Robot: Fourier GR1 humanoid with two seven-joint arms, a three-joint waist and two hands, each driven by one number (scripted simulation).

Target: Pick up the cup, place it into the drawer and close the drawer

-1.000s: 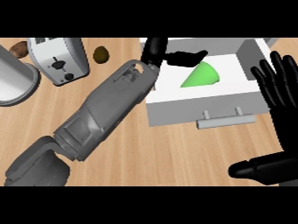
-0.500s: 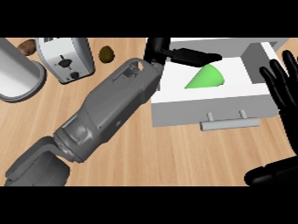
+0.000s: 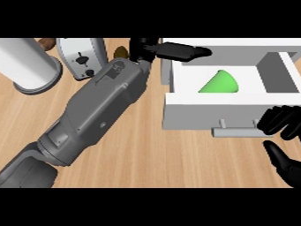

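You are working over the tabletop (image 3: 140, 150), where the drawer (image 3: 178, 110) is standing open with the green cup (image 3: 219, 83) lying inside. Your left hand (image 3: 172, 49) is hovering above its back edge, fingers straight, holding nothing. Your right hand (image 3: 289, 128) is curling at the handle (image 3: 234, 131); push squarely inward.
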